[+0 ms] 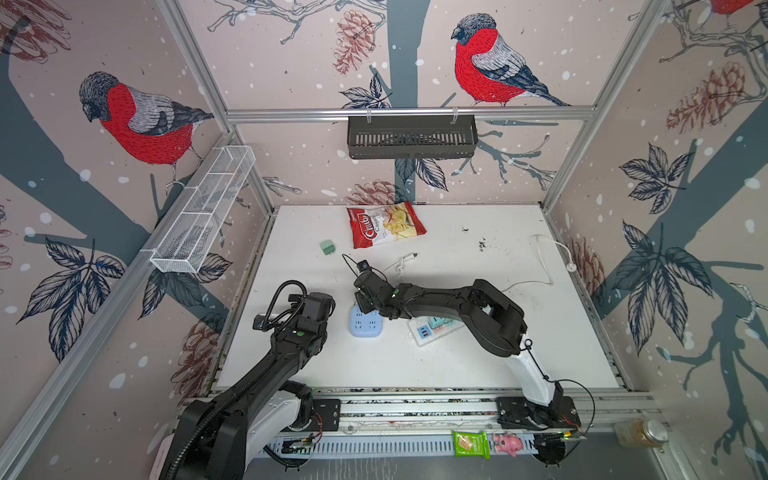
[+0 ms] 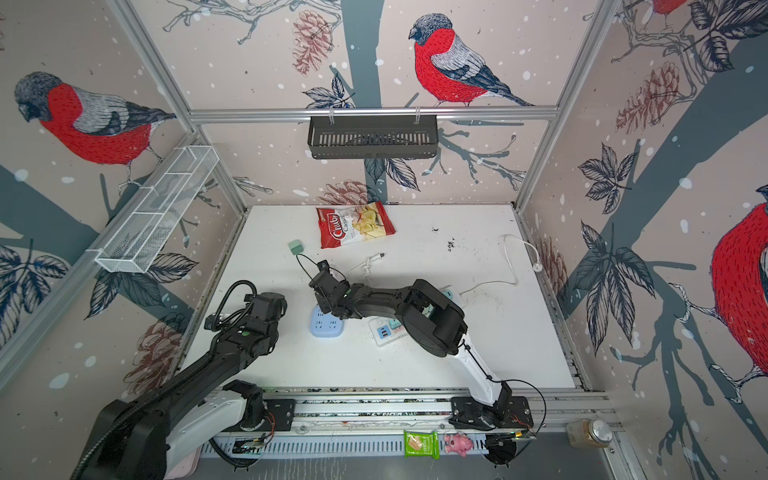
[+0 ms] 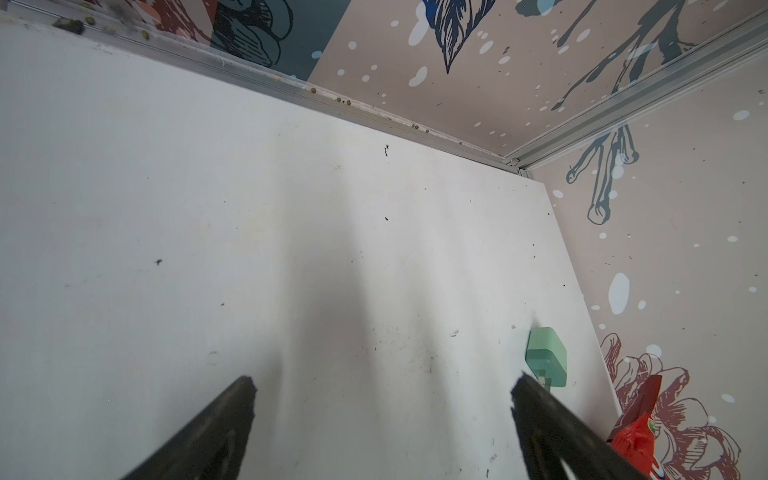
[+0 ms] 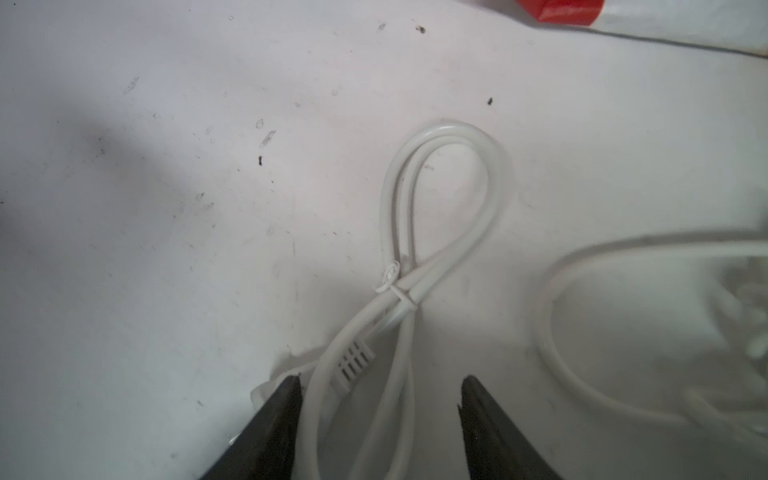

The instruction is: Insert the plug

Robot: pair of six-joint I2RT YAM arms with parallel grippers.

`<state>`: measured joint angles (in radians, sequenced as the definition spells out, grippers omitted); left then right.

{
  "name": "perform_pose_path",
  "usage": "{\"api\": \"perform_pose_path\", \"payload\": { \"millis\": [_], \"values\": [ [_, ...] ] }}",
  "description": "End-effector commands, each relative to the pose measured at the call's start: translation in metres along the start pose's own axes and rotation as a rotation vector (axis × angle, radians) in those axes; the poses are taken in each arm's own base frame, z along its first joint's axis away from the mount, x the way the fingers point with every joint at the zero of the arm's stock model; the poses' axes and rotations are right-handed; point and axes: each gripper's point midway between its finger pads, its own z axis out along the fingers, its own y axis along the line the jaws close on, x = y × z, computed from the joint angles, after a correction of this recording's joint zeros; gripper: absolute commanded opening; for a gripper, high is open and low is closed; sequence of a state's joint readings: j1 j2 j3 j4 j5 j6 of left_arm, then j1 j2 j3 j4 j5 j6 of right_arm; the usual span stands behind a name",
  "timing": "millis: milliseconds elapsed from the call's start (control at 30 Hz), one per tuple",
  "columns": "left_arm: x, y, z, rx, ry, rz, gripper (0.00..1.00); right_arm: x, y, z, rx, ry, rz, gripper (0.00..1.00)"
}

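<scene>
Right tool (image 4: pixel 380 379) astride the white cable (image 4: pixel 444 129), fingers apart and pinching nothing, at the blue socket block's (image 1: pixel 365 325) far edge.
The plug (image 1: pixel 413 255) lies flat on the worktop (image 1: pixel 457 365) beyond the block, long axis slanting, pins aimed away from it toward the back right. Left tool (image 3: pixel 384 379), spread wide, hangs left of the block. Beyond the block a red bag (image 1: pixel 384 226) reads "Chub…", "Cass…".

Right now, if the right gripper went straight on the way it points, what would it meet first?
Most likely the looped white cable, whose ribbed collar lies between the parted jaws of the right gripper. The white tabletop lies just behind it, though depth is unclear.
</scene>
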<state>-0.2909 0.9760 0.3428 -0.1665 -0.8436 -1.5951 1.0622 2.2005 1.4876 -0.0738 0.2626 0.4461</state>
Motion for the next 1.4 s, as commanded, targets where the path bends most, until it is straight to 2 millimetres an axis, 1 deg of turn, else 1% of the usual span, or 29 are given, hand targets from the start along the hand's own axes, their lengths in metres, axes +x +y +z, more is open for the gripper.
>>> {"api": "perform_pose_path", "payload": {
  "millis": [0,100,167,233,333,433,533,667,767,833,900,967,1033,1067,1133,1167,1300,1333,1367],
  "values": [
    [-0.008,-0.006,0.000,0.026,-0.045,0.006,0.96,0.058,-0.026,-0.010,0.077,0.186,-0.079,0.61],
    [-0.006,-0.015,0.000,0.062,-0.036,0.037,0.95,0.061,-0.021,-0.020,0.038,0.169,-0.095,0.62],
    [-0.006,-0.017,0.000,0.072,-0.036,0.044,0.95,0.060,-0.020,-0.023,0.026,0.163,-0.102,0.62],
    [-0.007,-0.018,0.000,0.077,-0.041,0.047,0.95,0.056,-0.019,-0.024,0.025,0.157,-0.106,0.62],
    [-0.007,-0.025,-0.001,0.108,-0.044,0.070,0.96,0.044,-0.013,-0.029,0.011,0.136,-0.112,0.68],
    [0.002,-0.048,-0.002,0.216,-0.016,0.167,0.96,0.027,-0.005,-0.037,-0.013,0.107,-0.118,0.75],
    [0.010,-0.068,-0.003,0.267,0.010,0.252,0.96,0.001,0.000,-0.053,-0.030,0.057,-0.123,0.78],
    [0.022,-0.096,-0.003,0.305,0.076,0.408,0.97,-0.038,0.000,-0.091,-0.049,-0.056,-0.113,0.81],
    [0.030,-0.112,-0.002,0.339,0.110,0.510,0.97,-0.052,-0.014,-0.120,-0.050,-0.148,-0.089,0.83],
    [0.034,-0.116,0.004,0.339,0.126,0.548,0.97,-0.053,-0.030,-0.134,-0.051,-0.209,-0.052,0.85],
    [0.048,-0.121,0.016,0.366,0.209,0.579,0.96,-0.051,-0.053,-0.149,-0.056,-0.269,0.001,0.85],
    [0.060,-0.117,0.036,0.320,0.286,0.590,0.97,-0.049,-0.076,-0.159,-0.046,-0.315,0.052,0.86],
    [0.069,-0.115,0.052,0.268,0.323,0.632,0.96,-0.053,-0.103,-0.170,-0.017,-0.369,0.119,0.85],
    [0.072,-0.113,0.059,0.225,0.333,0.666,0.96,-0.055,-0.115,-0.176,-0.010,-0.395,0.150,0.85],
    [0.078,-0.115,0.067,0.178,0.360,0.714,0.96,-0.055,-0.134,-0.185,0.002,-0.431,0.205,0.85],
    [0.085,-0.119,0.071,0.173,0.384,0.733,0.97,-0.054,-0.144,-0.189,-0.002,-0.448,0.240,0.85],
    [0.100,-0.127,0.088,0.095,0.441,0.782,0.96,-0.051,-0.158,-0.199,-0.034,-0.512,0.297,0.84],
    [0.104,-0.125,0.091,0.080,0.454,0.794,0.96,-0.052,-0.160,-0.200,-0.026,-0.520,0.298,0.84],
    [0.107,-0.134,0.095,0.084,0.458,0.798,0.96,-0.052,-0.163,-0.200,-0.011,-0.519,0.299,0.84]
  ]
}}
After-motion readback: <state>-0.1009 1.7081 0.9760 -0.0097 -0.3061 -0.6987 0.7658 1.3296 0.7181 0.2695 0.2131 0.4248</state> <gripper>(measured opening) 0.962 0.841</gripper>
